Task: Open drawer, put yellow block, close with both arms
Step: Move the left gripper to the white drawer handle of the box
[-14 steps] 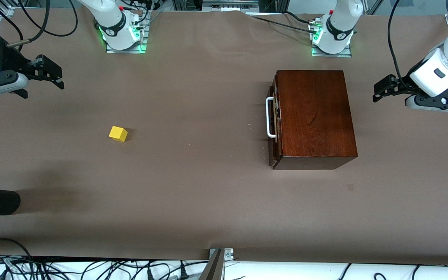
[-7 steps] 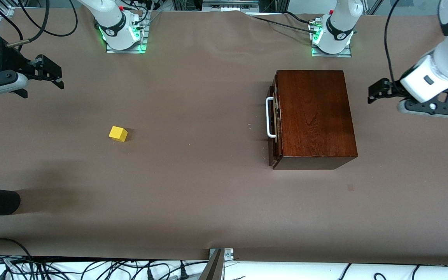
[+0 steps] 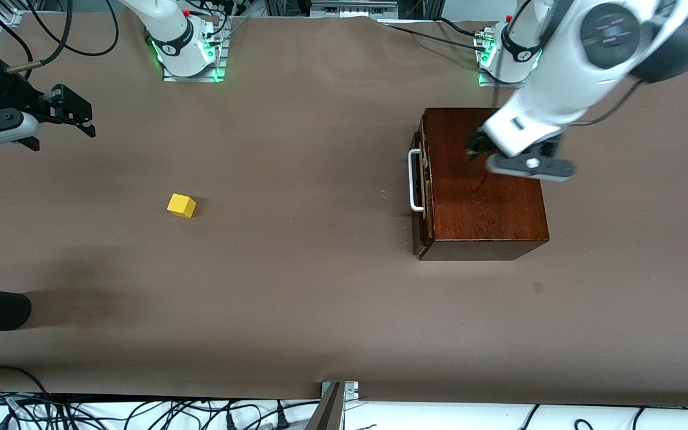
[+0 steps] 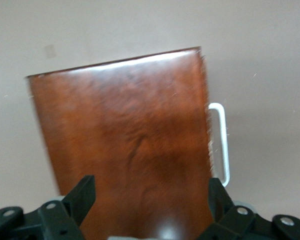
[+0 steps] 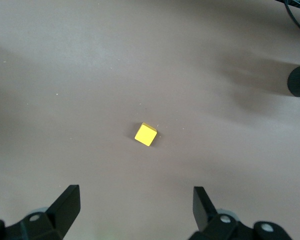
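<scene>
Both grippers are gaping empty: left gripper (image 3: 476, 145) hovering over the box (image 3: 482, 176) (drawer (image 3: 422, 185) shut, handle (image 3: 414, 180) next), right gripper (image 3: 78, 113) waiting above the yellow block (image 3: 181, 205).
</scene>
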You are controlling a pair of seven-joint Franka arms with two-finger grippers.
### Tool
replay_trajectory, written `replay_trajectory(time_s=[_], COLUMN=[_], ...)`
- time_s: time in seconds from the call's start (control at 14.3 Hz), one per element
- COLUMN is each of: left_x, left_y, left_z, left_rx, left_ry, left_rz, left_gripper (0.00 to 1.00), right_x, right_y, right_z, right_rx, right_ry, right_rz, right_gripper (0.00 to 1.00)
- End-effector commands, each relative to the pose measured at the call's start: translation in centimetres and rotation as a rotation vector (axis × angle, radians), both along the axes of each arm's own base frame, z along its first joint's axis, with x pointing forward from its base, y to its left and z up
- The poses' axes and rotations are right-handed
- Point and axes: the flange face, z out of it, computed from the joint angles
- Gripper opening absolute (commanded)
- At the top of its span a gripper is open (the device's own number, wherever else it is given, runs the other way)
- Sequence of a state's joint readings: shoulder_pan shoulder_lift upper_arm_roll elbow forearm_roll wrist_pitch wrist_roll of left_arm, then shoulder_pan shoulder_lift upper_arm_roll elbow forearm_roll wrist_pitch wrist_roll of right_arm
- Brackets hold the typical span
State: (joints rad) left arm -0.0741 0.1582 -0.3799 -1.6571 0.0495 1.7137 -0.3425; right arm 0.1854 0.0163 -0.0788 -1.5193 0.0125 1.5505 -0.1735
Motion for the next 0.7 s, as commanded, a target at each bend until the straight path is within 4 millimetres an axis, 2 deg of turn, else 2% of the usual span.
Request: replay_trajectory(time_s=[0.0,0.21,0.42,0.63], left_x=[1.2,-0.9,-2.5,-3.6], left_y=[-5.1,-10.4,-11.7,-13.6], left_z=[-3.8,-7.4,-11.7,-13.1], left_rx=[0.022,0.135,0.183,0.186], left_ry=[-0.058,-0.093,-0.044,-0.043], left_rz=[0.034,0.016,0.009,0.046], left_gripper=[1.00,1.00,1.00,1.00], right_x=[-0.3,-0.4,0.1,0.0], right_y=[-0.3,-0.3,-0.6,-0.5], right_z=[0.5,0.6,0.2,0.1], right_rx=[0.012,0.011,-0.001,0.012], right_ry=[0.001,-0.001,-0.002,0.001], right_rz=[0.004,-0.003,0.004,0.001], right_gripper=[1.00,1.00,1.00,1.00])
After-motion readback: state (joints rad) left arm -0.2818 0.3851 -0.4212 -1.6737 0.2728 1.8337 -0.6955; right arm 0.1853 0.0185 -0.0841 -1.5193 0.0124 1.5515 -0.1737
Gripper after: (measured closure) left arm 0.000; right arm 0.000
